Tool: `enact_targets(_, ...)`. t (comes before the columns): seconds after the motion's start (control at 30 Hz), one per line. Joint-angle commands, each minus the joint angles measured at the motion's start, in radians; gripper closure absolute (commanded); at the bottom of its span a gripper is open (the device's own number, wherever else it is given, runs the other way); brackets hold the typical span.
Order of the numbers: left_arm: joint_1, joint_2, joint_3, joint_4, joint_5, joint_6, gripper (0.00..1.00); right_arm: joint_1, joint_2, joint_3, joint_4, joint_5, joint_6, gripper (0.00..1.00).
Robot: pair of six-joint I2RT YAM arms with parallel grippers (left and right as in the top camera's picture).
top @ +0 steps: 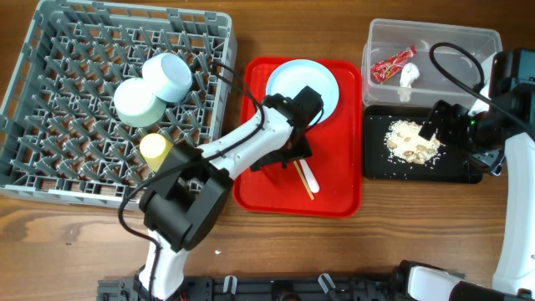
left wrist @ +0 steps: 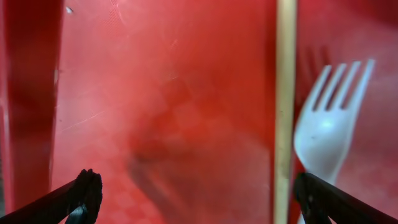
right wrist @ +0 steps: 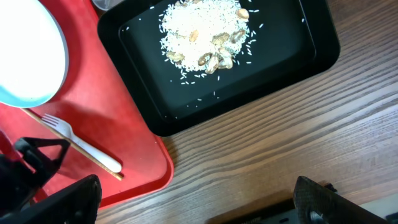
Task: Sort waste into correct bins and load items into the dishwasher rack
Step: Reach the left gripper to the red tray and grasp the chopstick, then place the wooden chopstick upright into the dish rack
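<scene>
The grey dishwasher rack [top: 50,125] holds a pale blue bowl [top: 171,75], a pale green bowl [top: 138,102] and a yellow cup [top: 155,148]. On the red serving tray [top: 334,188] lie the white plate [top: 303,86], the white fork [left wrist: 333,124] and a wooden chopstick [left wrist: 286,93]. My left gripper [left wrist: 199,196] is open low over the tray, with the chopstick just inside its right finger and the fork beside it. The clear tub [top: 468,42] holds the red wrapper [top: 393,64] and white scrap [top: 407,75]. Crumbs [top: 410,140] lie in the black tray [top: 376,163]. My right gripper [right wrist: 199,196] is open and empty.
In the right wrist view the black tray [right wrist: 311,50] and the red tray's corner [right wrist: 155,174] border bare wooden table [right wrist: 280,137]. The left arm [top: 242,146] stretches from the table's front over the rack's corner. Cables [top: 456,75] hang over the clear tub.
</scene>
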Motion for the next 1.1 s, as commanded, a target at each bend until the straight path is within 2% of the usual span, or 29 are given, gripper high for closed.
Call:
enact_targets(0.0,-0.012,0.045,-0.007,0.002,-0.023,-0.020,0.00,-0.003,-0.013,0.019,-0.003,0.014,0.008,0.00)
enact_targets(0.13,-0.014,0.051,-0.007,0.002,-0.012,-0.020,0.00,-0.003,-0.013,0.019,-0.004,0.014,0.008,0.00)
enact_targets(0.17,-0.014,0.051,-0.007,0.002,-0.001,-0.020,0.07,-0.003,-0.013,0.019,-0.004,0.014,0.008,0.00)
enact_targets(0.2,-0.014,0.052,-0.008,0.005,0.019,-0.020,0.21,-0.003,-0.013,0.019,-0.004,0.014,0.008,0.00)
enact_targets(0.27,-0.015,0.052,-0.015,0.023,0.023,-0.020,0.28,-0.003,-0.013,0.019,-0.004,0.014,0.008,0.00)
enact_targets(0.43,-0.016,0.052,-0.094,0.114,0.099,-0.020,0.29,-0.003,-0.013,0.019,-0.005,0.014,0.008,0.00)
enact_targets(0.47,-0.016,0.052,-0.108,0.122,0.100,-0.019,0.33,-0.003,-0.013,0.019,-0.005,0.014,0.008,0.00)
enact_targets(0.5,-0.016,0.052,-0.113,0.122,0.100,-0.019,0.46,-0.003,-0.013,0.019,-0.005,0.014,0.008,0.00)
enact_targets(0.63,-0.016,0.052,-0.113,0.122,0.101,-0.019,0.65,-0.003,-0.013,0.019,-0.006,0.014,0.008,0.00)
enact_targets(0.67,-0.015,0.052,-0.113,0.122,0.100,-0.019,0.66,-0.003,-0.013,0.019,-0.006,0.014,0.008,0.00)
enact_targets(0.73,-0.015,0.052,-0.113,0.122,0.100,-0.019,0.84,-0.003,-0.013,0.019,-0.007,0.014,0.008,0.00)
enact_targets(0.77,-0.015,0.052,-0.113,0.122,0.100,-0.019,0.89,-0.003,-0.013,0.019,-0.007,0.014,0.008,0.00)
enact_targets(0.83,-0.015,0.051,-0.113,0.122,0.100,-0.019,0.89,-0.003,-0.013,0.019,-0.008,0.014,0.008,0.00)
enact_targets(0.9,-0.015,0.051,-0.113,0.122,0.100,-0.019,0.96,-0.003,-0.013,0.019,-0.008,0.014,0.008,0.00)
enact_targets(1.07,-0.004,0.035,-0.113,0.126,0.100,-0.017,0.96,-0.003,-0.013,0.019,-0.008,0.014,0.008,0.00)
